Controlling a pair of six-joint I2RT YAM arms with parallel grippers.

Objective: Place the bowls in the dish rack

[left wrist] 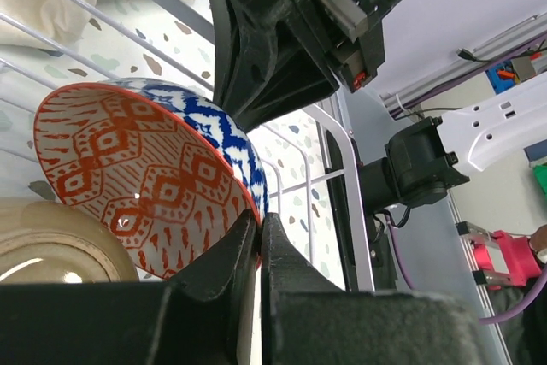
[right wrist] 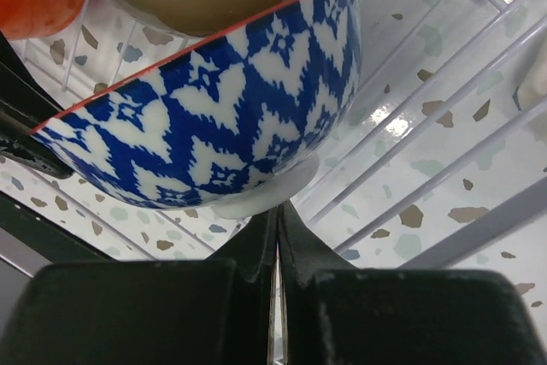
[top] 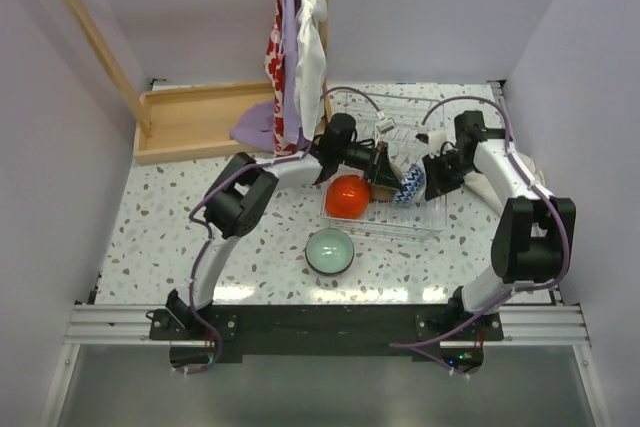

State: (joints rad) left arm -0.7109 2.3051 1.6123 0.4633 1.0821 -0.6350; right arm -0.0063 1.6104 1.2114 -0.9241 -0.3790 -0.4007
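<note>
A blue-and-white patterned bowl (top: 408,185) with an orange-red patterned inside (left wrist: 145,177) stands tilted on edge in the white wire dish rack (top: 425,219). My left gripper (left wrist: 259,224) is shut empty, its tips at the bowl's rim. My right gripper (right wrist: 277,211) is shut with nothing between its fingers, its tips against the bowl's white foot (right wrist: 256,198). A glossy orange-red bowl (top: 347,195) sits in the rack's left part, and a tan bowl (left wrist: 51,241) lies beside the patterned one. On the table in front of the rack rests a pale mint green bowl (top: 329,250).
A wooden tray (top: 190,119) lies at the back left with a purple cloth (top: 258,123) at its corner. Cloths (top: 298,37) hang from a wooden frame above the tray's right end. Walls close in both sides of the table.
</note>
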